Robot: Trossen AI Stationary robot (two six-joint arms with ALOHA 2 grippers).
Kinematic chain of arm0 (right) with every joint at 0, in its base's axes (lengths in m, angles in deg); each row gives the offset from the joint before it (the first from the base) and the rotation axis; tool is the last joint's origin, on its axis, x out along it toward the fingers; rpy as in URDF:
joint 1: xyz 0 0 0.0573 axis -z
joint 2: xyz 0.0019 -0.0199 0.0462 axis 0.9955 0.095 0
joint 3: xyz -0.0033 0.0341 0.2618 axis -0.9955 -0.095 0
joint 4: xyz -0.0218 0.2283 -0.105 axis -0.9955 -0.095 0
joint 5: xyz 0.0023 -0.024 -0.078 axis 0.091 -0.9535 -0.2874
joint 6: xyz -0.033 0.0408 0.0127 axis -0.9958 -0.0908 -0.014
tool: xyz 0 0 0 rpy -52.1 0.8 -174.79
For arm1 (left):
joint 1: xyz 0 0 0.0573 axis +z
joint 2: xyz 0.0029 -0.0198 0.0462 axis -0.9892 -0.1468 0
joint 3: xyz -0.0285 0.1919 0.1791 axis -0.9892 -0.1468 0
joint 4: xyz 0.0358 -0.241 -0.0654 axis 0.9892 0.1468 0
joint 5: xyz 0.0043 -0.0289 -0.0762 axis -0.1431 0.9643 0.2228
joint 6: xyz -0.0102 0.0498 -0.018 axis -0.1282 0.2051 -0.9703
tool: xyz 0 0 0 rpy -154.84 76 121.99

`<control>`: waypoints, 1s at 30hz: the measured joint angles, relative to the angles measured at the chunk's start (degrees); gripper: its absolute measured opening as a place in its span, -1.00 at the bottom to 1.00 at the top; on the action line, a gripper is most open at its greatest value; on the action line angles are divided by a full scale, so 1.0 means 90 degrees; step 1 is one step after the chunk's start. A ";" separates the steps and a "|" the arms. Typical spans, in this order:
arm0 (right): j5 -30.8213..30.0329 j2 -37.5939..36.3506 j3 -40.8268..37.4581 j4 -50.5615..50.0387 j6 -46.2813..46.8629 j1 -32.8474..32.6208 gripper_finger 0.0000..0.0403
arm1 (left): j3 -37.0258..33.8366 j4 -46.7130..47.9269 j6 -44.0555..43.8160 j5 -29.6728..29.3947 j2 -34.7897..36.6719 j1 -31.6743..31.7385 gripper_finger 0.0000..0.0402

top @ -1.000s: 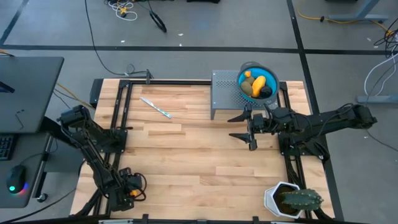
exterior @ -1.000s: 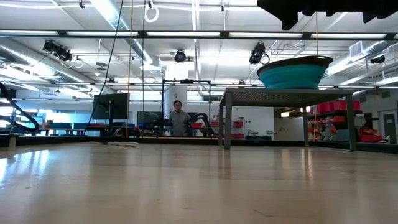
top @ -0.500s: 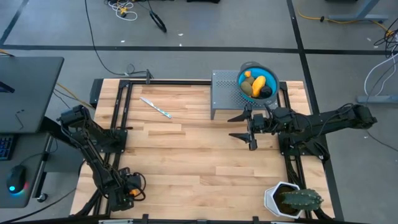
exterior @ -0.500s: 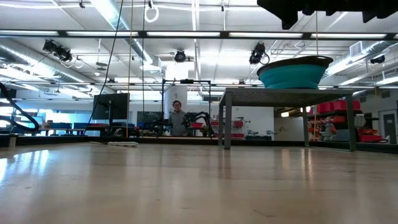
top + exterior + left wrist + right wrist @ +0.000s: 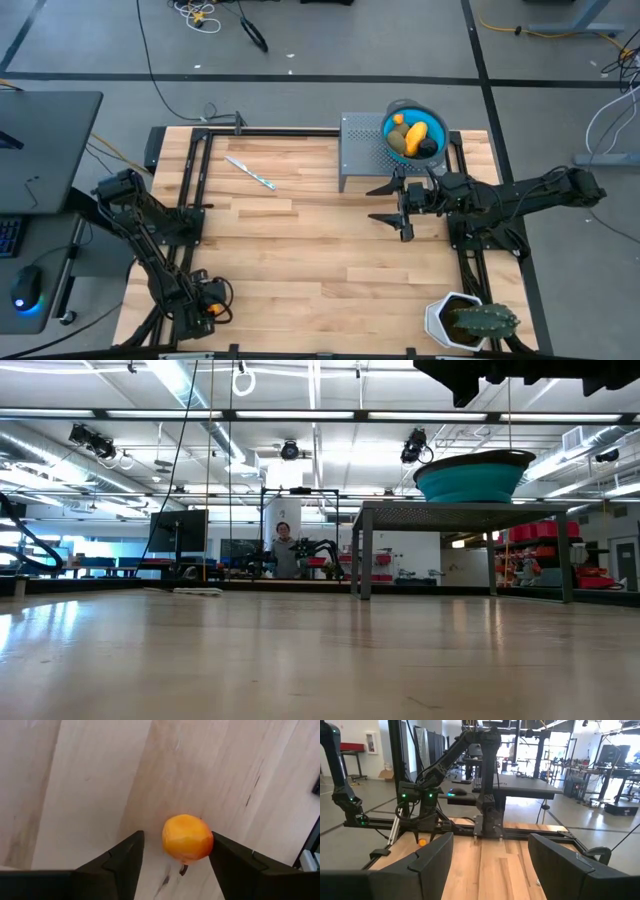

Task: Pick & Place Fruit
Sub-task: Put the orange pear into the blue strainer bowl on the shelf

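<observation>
A small round orange fruit (image 5: pixel 187 838) lies on the table near its near-left corner (image 5: pixel 213 310). My left gripper (image 5: pixel 176 834) is open and points down, with one finger on each side of the fruit (image 5: pixel 206 303). The blue bowl (image 5: pixel 414 132) stands on a grey perforated stand (image 5: pixel 360 150) at the far right. It holds a yellow piece, an olive piece, a near-black round and an orange bit. My right gripper (image 5: pixel 372 204) hangs open in front of the stand, above the table (image 5: pixel 490 842). My left gripper comes from above with the orange fruit between its open fingers. One finger (image 5: pixel 226 855) stands right at the fruit's side (image 5: pixel 209 840); whether it touches, I cannot tell. The other finger stands apart from it. The fruit rests on the table.
A thin silvery-white stick (image 5: pixel 250 171) lies on the far left of the table. A potted cactus (image 5: pixel 470 321) stands at the near-right corner. Bare wood (image 5: pixel 300 250) spreads between the arms. In the low view a person (image 5: pixel 285 550) stands in the room behind.
</observation>
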 joint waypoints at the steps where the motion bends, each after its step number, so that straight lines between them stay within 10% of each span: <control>1: 0.0000 0.0000 0.0000 0.0000 0.0000 0.0000 0.33 | 0.0000 0.0001 0.0023 0.0036 0.0000 0.0000 0.11; 14: 0.0000 -0.0002 0.0000 0.0112 0.0024 -0.0002 0.33 | 0.0002 0.0117 0.0628 0.0165 -0.0005 0.0043 -0.50; 21: 0.0001 0.0000 0.0000 0.0254 0.0005 -0.0002 0.33 | 0.0233 0.0091 0.1488 0.0046 0.0002 0.0632 -0.42; 30: 0.0019 0.0291 0.0000 0.0633 0.0073 -0.0005 0.33 | 0.1470 0.1027 0.4429 -0.2218 0.0002 0.1698 -0.46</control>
